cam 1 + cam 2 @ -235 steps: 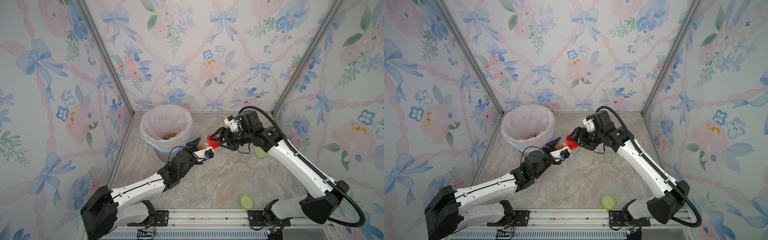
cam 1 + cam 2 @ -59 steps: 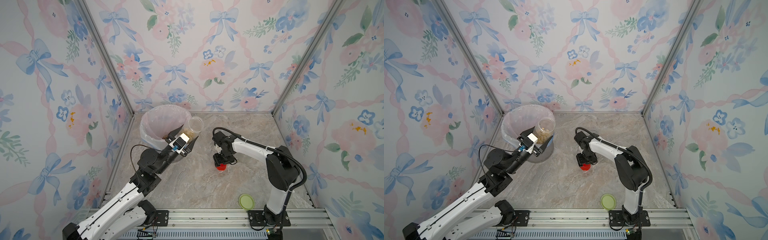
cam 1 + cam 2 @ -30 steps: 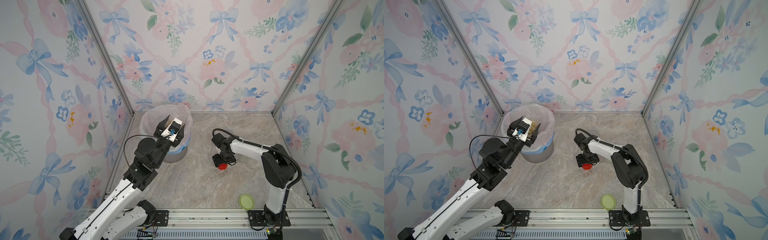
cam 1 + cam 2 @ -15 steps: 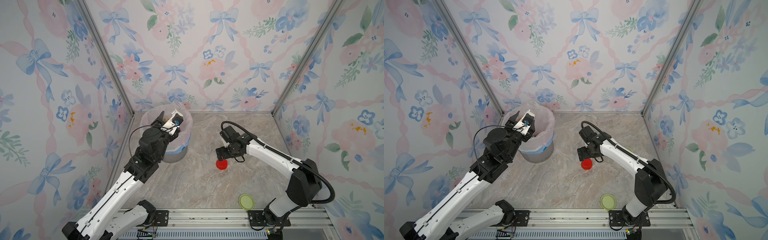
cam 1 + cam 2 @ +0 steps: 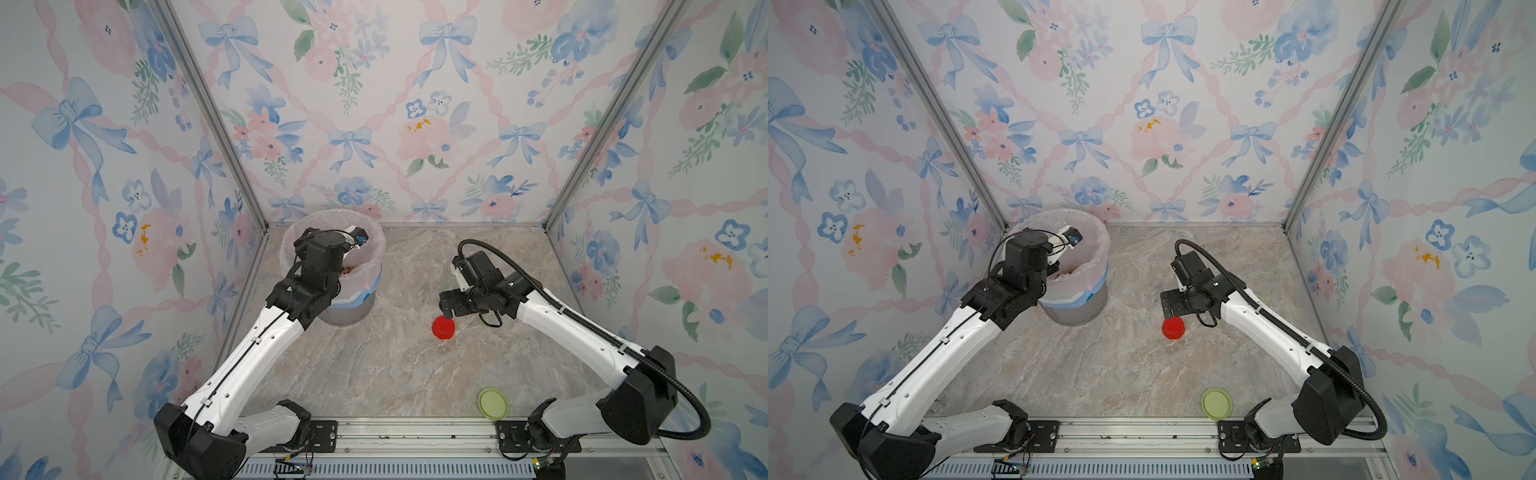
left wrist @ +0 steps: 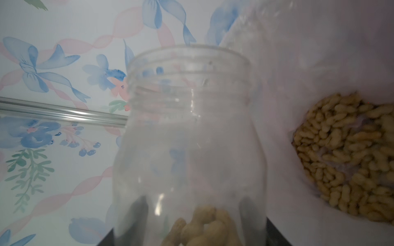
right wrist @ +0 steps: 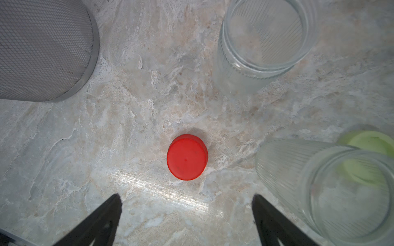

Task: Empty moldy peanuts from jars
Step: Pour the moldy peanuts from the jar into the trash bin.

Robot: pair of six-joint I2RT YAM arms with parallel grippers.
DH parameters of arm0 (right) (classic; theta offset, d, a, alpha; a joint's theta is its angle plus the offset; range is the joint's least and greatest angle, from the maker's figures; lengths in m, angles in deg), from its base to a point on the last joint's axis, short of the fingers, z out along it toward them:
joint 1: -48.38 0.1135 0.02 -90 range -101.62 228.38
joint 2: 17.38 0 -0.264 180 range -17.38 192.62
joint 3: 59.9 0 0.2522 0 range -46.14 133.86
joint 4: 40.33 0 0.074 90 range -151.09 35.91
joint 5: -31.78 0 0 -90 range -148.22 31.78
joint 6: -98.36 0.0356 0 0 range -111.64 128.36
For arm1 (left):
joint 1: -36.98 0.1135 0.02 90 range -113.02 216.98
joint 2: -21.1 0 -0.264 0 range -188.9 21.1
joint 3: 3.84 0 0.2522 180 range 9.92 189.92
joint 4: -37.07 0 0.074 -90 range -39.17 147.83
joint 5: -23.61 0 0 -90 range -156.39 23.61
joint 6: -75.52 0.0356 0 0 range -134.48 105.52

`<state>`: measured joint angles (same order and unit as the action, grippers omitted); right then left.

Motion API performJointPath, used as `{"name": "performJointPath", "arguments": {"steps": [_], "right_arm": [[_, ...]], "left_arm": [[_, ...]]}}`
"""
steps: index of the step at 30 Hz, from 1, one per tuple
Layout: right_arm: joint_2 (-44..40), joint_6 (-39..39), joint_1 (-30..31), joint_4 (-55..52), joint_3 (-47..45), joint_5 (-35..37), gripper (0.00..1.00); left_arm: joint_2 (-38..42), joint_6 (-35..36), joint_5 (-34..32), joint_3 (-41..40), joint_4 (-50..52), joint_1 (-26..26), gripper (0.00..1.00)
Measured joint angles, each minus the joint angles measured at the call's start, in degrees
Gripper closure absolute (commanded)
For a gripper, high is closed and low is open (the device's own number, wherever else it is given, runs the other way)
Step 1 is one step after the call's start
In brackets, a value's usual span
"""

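While my left gripper (image 6: 189, 213) is clamping the jar (image 6: 189, 138) over the bin (image 5: 376, 262) of peanuts (image 6: 345, 157) at ten o'clock on the table (image 5: 374, 374), a few more are sitting by my fingers (image 6: 138, 215); lying about level, it probably needs tipping mouth-down. My right gripper (image 7: 185, 213) is hanging open, empty, above the red lid (image 7: 187, 157), beside two empty jars (image 7: 264, 42).

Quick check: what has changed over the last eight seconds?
The red lid came off: the right gripper set it on the table, let go and lifted, now open. The left gripper carried the jar from mid-table over the bin and tipped it; most peanuts now lie in the bin, a few remain in the jar. Bin and green lid have not moved.
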<state>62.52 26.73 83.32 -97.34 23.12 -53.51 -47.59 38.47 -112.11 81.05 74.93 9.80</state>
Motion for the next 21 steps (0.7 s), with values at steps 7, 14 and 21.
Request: {"name": "performJointPath", "arguments": {"steps": [7, 14, 21], "right_arm": [[-2.12, -1.11, -2.43, 4.79, -1.95, -1.51, 0.02], [-3.61, -1.49, -4.52, 8.41, -4.66, -3.93, 0.02], [-4.28, -1.97, -5.64, 11.23, -5.77, -6.23, 0.02]], "left_arm": [[-3.69, 13.00, -6.88, 1.88, 1.70, 2.12, 1.00], [-6.21, 23.58, -9.42, 4.50, 1.36, 2.12, 1.00], [-6.58, 30.27, -8.63, 5.92, 1.29, 2.03, 1.00]]}}
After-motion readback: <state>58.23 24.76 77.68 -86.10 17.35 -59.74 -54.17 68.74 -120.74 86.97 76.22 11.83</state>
